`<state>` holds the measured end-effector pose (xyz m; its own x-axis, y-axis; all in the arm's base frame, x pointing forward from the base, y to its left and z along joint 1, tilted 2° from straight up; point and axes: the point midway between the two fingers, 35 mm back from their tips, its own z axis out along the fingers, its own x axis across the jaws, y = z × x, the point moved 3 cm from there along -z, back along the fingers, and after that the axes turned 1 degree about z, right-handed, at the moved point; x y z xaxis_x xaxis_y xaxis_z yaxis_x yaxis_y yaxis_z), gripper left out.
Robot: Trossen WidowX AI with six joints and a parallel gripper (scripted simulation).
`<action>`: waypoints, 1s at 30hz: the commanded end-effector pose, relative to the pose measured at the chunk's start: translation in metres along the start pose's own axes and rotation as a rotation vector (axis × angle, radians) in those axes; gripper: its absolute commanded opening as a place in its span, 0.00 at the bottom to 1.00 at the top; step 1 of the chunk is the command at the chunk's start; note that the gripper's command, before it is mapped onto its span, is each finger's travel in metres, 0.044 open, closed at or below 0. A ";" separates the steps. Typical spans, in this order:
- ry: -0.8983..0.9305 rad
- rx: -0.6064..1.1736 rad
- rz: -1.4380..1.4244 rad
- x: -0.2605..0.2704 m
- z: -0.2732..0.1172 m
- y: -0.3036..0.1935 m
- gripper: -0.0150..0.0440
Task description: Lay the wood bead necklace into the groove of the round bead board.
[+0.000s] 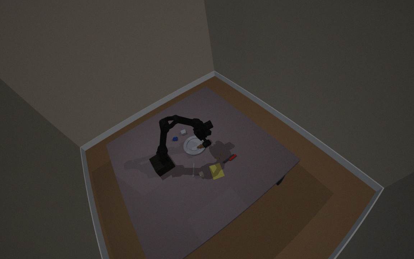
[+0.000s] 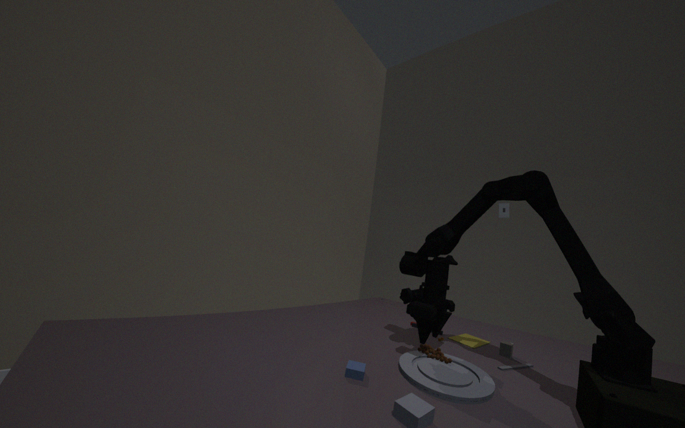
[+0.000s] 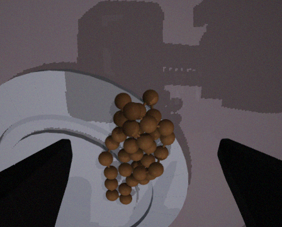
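Observation:
The wood bead necklace (image 1: 200, 146) (image 2: 433, 353) (image 3: 139, 143) lies bunched in a heap of brown beads on one side of the round bead board (image 1: 189, 152) (image 2: 456, 394) (image 3: 53, 94). The heap covers part of the rim and crosses the groove; a short doubled strand reaches inward over the board's middle. The board is white-grey with a ring groove. My gripper (image 2: 430, 339) (image 3: 148, 149) is open and empty, pointing down just above the heap, with one finger on each side of it in the wrist view. In the top view the arm hides the fingertips.
A yellow sheet (image 1: 216, 171) (image 2: 469, 340), a red-handled tool (image 1: 232, 157), a small pale block (image 1: 201, 174) (image 2: 505, 349) and a thin light stick (image 1: 193, 169) (image 2: 515, 367) lie near the board. A white block (image 1: 183, 132) and a blue piece (image 1: 175, 139) lie on its other side.

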<state>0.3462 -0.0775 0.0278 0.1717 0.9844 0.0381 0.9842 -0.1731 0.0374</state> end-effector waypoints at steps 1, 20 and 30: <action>-0.006 0.009 0.561 -0.004 -0.009 -0.012 0.90; -0.006 0.009 0.628 -0.004 0.006 -0.013 0.90; -0.002 0.002 0.622 -0.004 0.008 -0.012 0.90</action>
<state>0.3353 -0.0792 0.0243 0.7111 0.7011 0.0537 0.7016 -0.7125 0.0108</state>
